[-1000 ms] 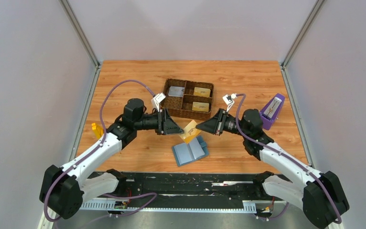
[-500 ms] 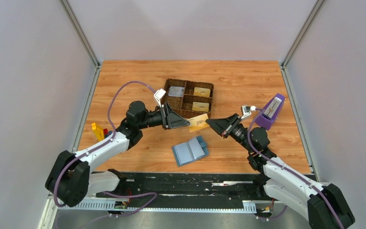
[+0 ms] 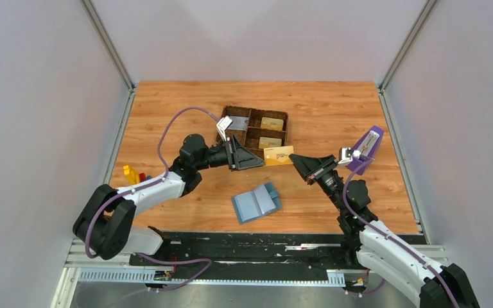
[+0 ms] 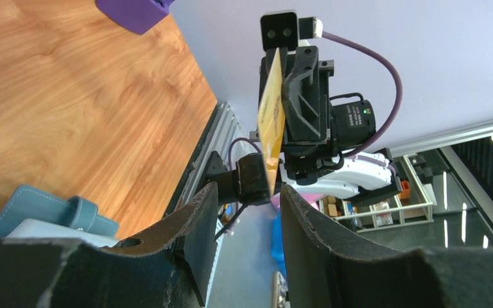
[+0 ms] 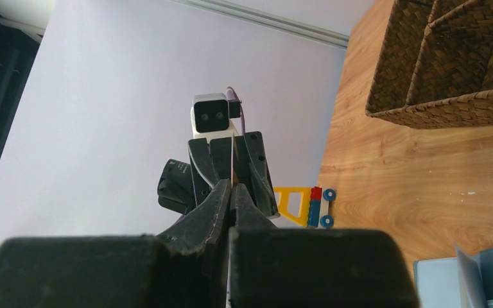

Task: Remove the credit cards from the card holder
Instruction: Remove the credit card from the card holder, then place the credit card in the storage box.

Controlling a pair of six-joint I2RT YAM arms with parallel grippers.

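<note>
Desk (image 3: 167,102): wooden, carrying all the things below.
Woven tray (image 3: 257,109): brown, divided, standing at the middle of the desk.
Left tool (image 4: 247,192): fingers apart, pointing at the free end of the card; not clamped on anything; cannot tell if touching.
Right tool (image 5: 231,187): fingers together, clamped on one end of the card.
Card holder (image 3: 255,203): lying open near the front edge of the desk, light blue inside facing up, well apart from both tools.
Gold card (image 3: 278,155): out of the holder, in the air between the two tools, well above the height of the tray.
Risk of dropping: thin smooth card held only by one end; probably falling to the desk if released before the left fingers close.
Risk of knocking: two tools nose to nose; a small wrong move may bend or twist the card.
Risk for the tray: left tool well above it; not about to push it.
Count, large things: one desk, one tray, two tools, one holder, one purple metronome (image 3: 367,149).
Count, cards: three gold in sight, one in the air and two tray cards (image 3: 271,122); any more inside the holder not possible to tell.
Count, toy blocks (image 3: 131,174): small yellow and red group, number not clear.
</note>
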